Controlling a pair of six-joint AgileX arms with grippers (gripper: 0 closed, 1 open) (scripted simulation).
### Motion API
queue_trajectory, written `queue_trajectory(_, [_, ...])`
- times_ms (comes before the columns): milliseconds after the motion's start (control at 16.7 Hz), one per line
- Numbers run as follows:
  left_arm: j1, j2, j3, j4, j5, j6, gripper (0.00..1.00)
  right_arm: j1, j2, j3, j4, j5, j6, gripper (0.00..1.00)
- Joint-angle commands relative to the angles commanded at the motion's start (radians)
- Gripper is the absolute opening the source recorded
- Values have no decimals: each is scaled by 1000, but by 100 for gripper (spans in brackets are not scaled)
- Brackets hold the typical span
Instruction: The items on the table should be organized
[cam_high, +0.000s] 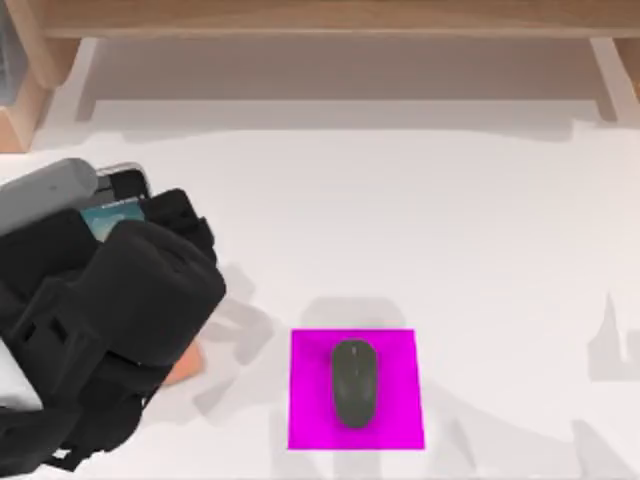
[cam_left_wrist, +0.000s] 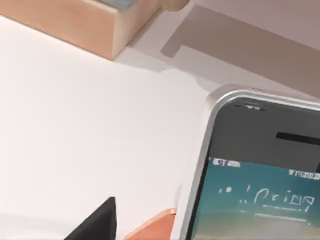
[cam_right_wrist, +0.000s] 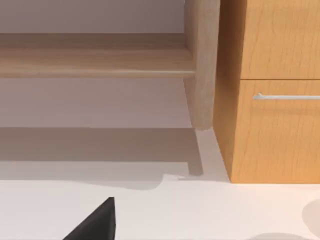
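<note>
The dark grey mouse (cam_high: 355, 383) lies on the magenta pad (cam_high: 310, 420) at the table's (cam_high: 420, 220) front middle. The smartphone (cam_high: 115, 205) is at the left, its lit screen up, mostly under my left arm. In the left wrist view the smartphone (cam_left_wrist: 250, 175) is close. Its silver edge stands apart from the one black fingertip (cam_left_wrist: 102, 222) in sight, and a bit of the peach-orange stand (cam_left_wrist: 150, 231) lies between them. My left gripper (cam_high: 170, 225) is open over it. Whether the phone rests on the stand is hidden. My right gripper (cam_right_wrist: 160, 225) is open and faces the shelf, its fingertip (cam_right_wrist: 100, 222) over bare table.
A light wooden shelf unit (cam_high: 330, 20) runs along the back, with a wooden block (cam_high: 20, 100) at the back left. The right wrist view has a shelf leg (cam_right_wrist: 202, 75) and a drawer front (cam_right_wrist: 280, 95). A corner of the stand (cam_high: 185, 365) peeks out beneath my left arm.
</note>
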Motion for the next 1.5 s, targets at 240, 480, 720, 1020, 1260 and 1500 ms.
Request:
queue_trajectory(240, [188, -239, -77, 181, 164, 197, 100, 0, 0, 0, 0, 0, 0, 100])
queue_trajectory(480, [426, -534, -233, 333, 448, 459, 100, 0, 0, 0, 0, 0, 0, 100])
queue_trajectory(720, [666, -819, -436, 415, 754, 728, 100, 0, 0, 0, 0, 0, 0, 100])
queue_trajectory(1020, [868, -1044, -634, 441, 986, 949, 100, 0, 0, 0, 0, 0, 0, 100])
queue_trajectory(1260, [887, -1064, -654, 442, 1006, 969, 100, 0, 0, 0, 0, 0, 0, 100])
queue_trajectory(1500, [887, -1064, -654, 442, 1006, 969, 100, -4, 9, 1, 7, -3, 0, 100])
